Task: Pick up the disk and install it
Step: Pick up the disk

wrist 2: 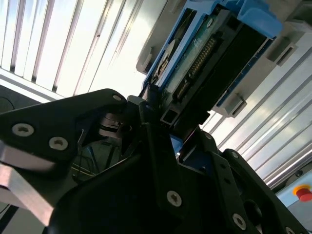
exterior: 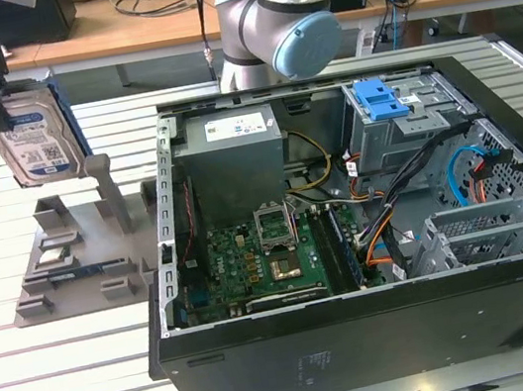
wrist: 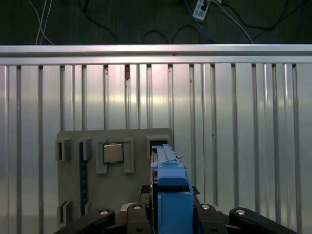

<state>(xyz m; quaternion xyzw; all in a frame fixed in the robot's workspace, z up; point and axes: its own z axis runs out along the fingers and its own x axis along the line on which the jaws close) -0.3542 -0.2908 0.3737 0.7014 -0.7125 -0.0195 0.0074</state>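
Clamping the disk (wrist 2: 204, 53) by one end with the end effector (wrist 2: 170, 122), closest of all in the second wrist view. Pressing black fingers (wrist 2: 156, 141) shut against both flat sides, with nothing else in the grip.

Starting at the exterior view's left: holding the disk up in the air, label facing out, hanging slightly tilted. Hovering clear above the grey fixture (exterior: 71, 257) on the slatted worktop (exterior: 30, 375), touching neither. Looking down past the blue rail (wrist: 170, 190) in the first wrist view onto that same fixture, with a square chip (wrist: 113, 152) lying in one of its pockets.

Moving right in the exterior view: lying open on its side, the case (exterior: 369, 358), showing the board and cables inside. Sitting at its far right corner, the metal cage (exterior: 419, 119) with a blue latch (exterior: 380, 95) on top, well apart from the disk.

Judging progress: picking up looking done, going by the firm grip and the lift off the fixture. Installing not yet begun, going by the whole width of the case lying between disk and cage. Carrying across, lining up and seating all remaining.
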